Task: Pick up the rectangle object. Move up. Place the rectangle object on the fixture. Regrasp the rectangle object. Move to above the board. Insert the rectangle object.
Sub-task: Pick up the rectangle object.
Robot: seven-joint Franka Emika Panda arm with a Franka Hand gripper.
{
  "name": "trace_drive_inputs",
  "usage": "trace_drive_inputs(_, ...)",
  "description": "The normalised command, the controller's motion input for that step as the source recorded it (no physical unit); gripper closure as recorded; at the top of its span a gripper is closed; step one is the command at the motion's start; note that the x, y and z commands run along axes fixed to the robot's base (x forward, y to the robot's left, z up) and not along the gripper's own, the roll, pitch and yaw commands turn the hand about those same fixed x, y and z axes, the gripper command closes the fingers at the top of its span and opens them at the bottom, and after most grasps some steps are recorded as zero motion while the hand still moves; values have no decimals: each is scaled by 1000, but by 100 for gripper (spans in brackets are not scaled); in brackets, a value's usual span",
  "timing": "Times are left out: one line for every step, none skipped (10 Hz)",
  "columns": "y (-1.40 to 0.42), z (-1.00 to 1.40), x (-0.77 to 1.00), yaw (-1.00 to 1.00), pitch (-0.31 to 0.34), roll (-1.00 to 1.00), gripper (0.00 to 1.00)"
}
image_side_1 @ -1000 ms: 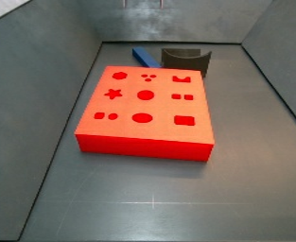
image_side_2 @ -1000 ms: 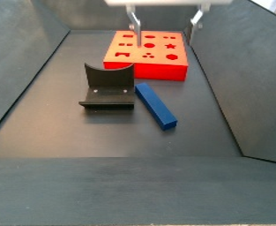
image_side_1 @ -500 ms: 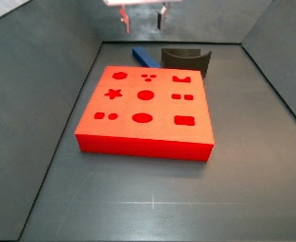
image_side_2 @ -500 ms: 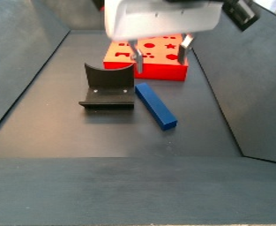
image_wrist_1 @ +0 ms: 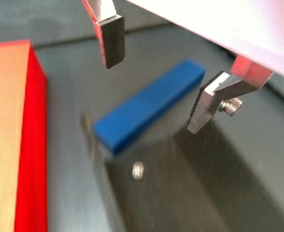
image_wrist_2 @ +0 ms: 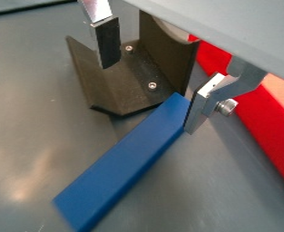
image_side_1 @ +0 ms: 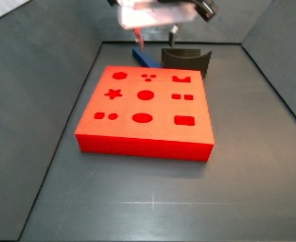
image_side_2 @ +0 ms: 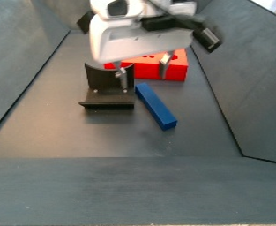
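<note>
Rectangle object: long, slim bar of plain smooth blue, rectangular in section, square-cut ends; lying flat on the dark grey floor, in this side view nearest of the task's things, running from near right to far left, its far end close beside the fixture; in both wrist views it shows as a bright blue bar with sharp edges and no markings, passing under the gap between the fingers without touching either.

Fixture: dark L-shaped bracket on a base plate, upright back with a curved hollow on top, standing just left of the bar; screw heads visible on it in a wrist view.

Gripper: hanging over the bar's far end and the fixture; jaws spread wide, flat silver plates with dark pads either side of the bar, nothing pinched; in a side view its white body hides part of the board.

Board: thick bright red-orange slab with darker red holes, star, circles, squares and rectangles; farthest from the bar's near end, beyond fixture and gripper.
</note>
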Motion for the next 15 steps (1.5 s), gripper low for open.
trace_drive_inputs(-306,-514,0,14,-153,139,0)
trace_drive_inputs(-234,-351,-246,103,-323,61,0)
trace_drive_inputs(-206,-411,-434,137,-371,37,0)
trace_drive_inputs(-200,-403,-483,123,-381,16,0)
trace_drive_inputs(-120,-240,-340,66,-324,0,0)
trace_drive_inputs(0,0,-106,0,-194,-31,0)
trace_drive_inputs(29,0,0,0,-144,-91,0)
trace_drive_inputs(60,9,-3,0,-236,-140,0)
trace_drive_inputs(46,0,0,-3,-186,-104,0)
trace_drive_inputs(6,0,-17,0,-151,-56,0)
trace_drive_inputs(0,-34,-17,0,-121,-31,0)
trace_drive_inputs(0,0,0,0,0,-10,0)
trace_drive_inputs(0,0,0,0,0,0,100)
trace_drive_inputs(0,0,0,0,0,0,100)
trace_drive_inputs(0,0,0,0,0,0,100)
